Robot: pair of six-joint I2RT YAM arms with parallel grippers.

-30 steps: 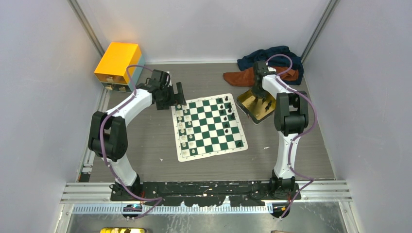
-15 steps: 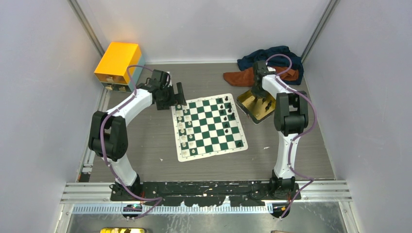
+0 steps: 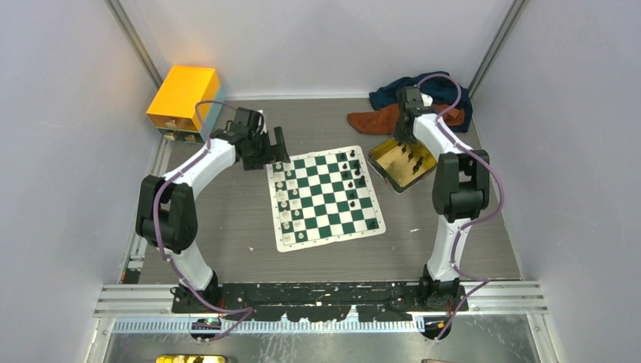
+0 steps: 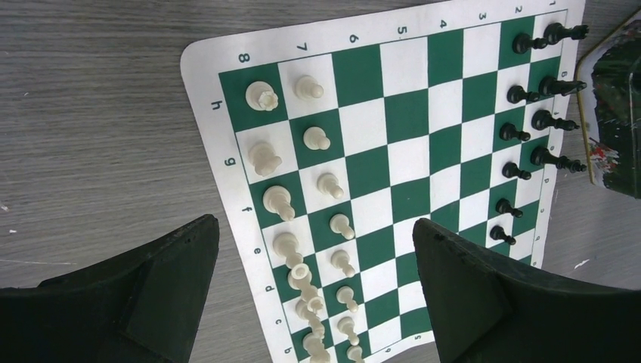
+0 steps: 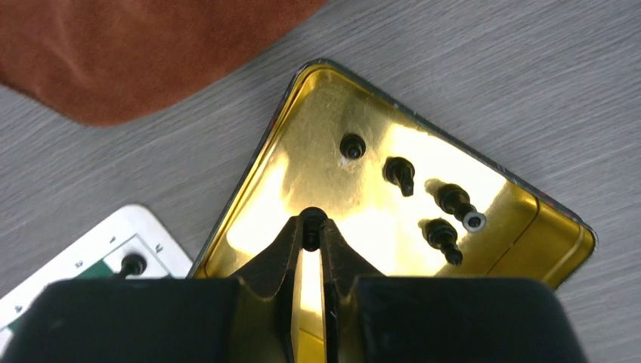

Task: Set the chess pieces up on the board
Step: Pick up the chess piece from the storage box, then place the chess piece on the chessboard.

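The green and white board (image 3: 325, 198) lies mid-table. Cream-white pieces (image 4: 317, 140) fill its two left columns; black pieces (image 4: 529, 128) stand along its right side. My left gripper (image 4: 314, 302) is open and empty, hovering over the board's far left corner (image 3: 278, 155). My right gripper (image 5: 311, 227) is shut on a small black piece (image 5: 311, 221) and holds it above the gold tin (image 5: 317, 98). Several black pieces (image 5: 442, 236) lie in the tin, also seen in the top view (image 3: 382, 160).
An orange box (image 3: 184, 98) stands at the back left. A rust cloth (image 3: 378, 121) and a dark blue cloth (image 3: 423, 87) lie at the back right behind the tin. Grey walls close in both sides.
My right arm has lifted and swung toward the back over the tin with the black piece. My left arm has stayed put.
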